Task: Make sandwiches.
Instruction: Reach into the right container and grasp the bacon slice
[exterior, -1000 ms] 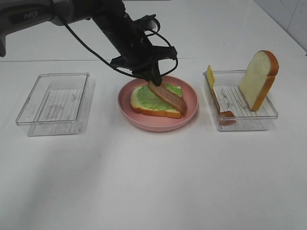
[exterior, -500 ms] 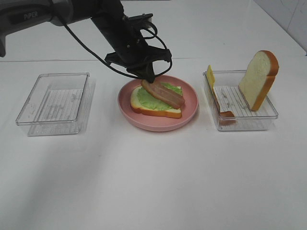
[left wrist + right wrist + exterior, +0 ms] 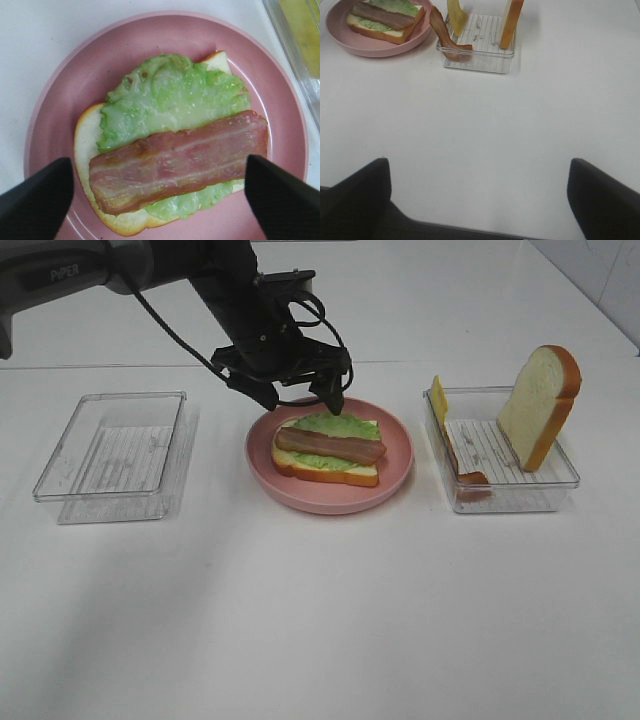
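We judge the sandwich to be about half built. It lies on the round pink plate, which sits midway between the left and right edges of the white table, nearer its far edge. The bottom slice of white toy bread with orange-brown crust carries a green lettuce leaf, and a brown-red meat strip lies flat across the leaf.

The left gripper hangs just above the plate with its jaws spread wide. It holds nothing, and the strip rests free of both fingers. The right gripper is also wide open and empty, over bare table near the front edge and well apart from the food.

By our reckoning, the cheese and a closing slice are left to add, perhaps more meat too.

The clear plastic tray toward the right edge holds those parts. A yellow cheese slice leans upright at the wall nearest the plate. A second meat strip slumps against that same wall. A top bread slice stands tilted at the wall farthest from the plate.

The matching clear tray toward the left edge shows nothing inside it.
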You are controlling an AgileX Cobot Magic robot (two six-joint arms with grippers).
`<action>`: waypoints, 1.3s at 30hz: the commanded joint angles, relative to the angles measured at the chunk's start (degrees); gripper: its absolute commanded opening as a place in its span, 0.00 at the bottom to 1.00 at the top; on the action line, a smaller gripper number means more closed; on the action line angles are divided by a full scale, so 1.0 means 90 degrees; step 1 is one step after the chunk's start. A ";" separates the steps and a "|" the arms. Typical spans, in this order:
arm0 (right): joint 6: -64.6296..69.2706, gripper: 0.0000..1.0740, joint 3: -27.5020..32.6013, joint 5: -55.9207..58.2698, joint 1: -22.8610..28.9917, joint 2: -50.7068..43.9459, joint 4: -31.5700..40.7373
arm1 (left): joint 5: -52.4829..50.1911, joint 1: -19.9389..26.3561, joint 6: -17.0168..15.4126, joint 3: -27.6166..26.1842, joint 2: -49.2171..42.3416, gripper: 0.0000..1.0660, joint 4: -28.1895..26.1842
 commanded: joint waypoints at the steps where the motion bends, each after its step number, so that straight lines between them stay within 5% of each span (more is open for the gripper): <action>1: 0.0045 0.87 0.0000 -0.0019 -0.0032 -0.0146 0.0025 | 0.0057 -0.0032 -0.0045 -0.0025 -0.0153 0.95 0.0064; 8: 0.0045 0.87 0.0000 -0.0019 -0.0032 -0.0146 0.0025 | 0.0477 -0.0032 -0.0045 -0.0089 -0.0382 0.95 0.0255; 15: 0.0045 0.87 0.0000 -0.0019 -0.0032 -0.0146 0.0025 | 0.1356 -0.0019 -0.0045 -0.0153 -0.0923 0.95 0.1369; 21: 0.0045 0.87 0.0000 -0.0019 -0.0032 -0.0146 0.0025 | 0.2152 0.0134 -0.0045 -0.0153 -0.1273 0.95 0.1426; 29: 0.0045 0.87 0.0000 -0.0019 -0.0032 -0.0146 0.0025 | 0.2139 0.0509 -0.0095 0.0700 -0.2355 0.95 0.1362; 39: 0.0045 0.87 0.0000 -0.0019 -0.0032 -0.0146 0.0025 | 0.2139 0.1458 -0.0095 0.2680 -0.4043 0.95 0.1547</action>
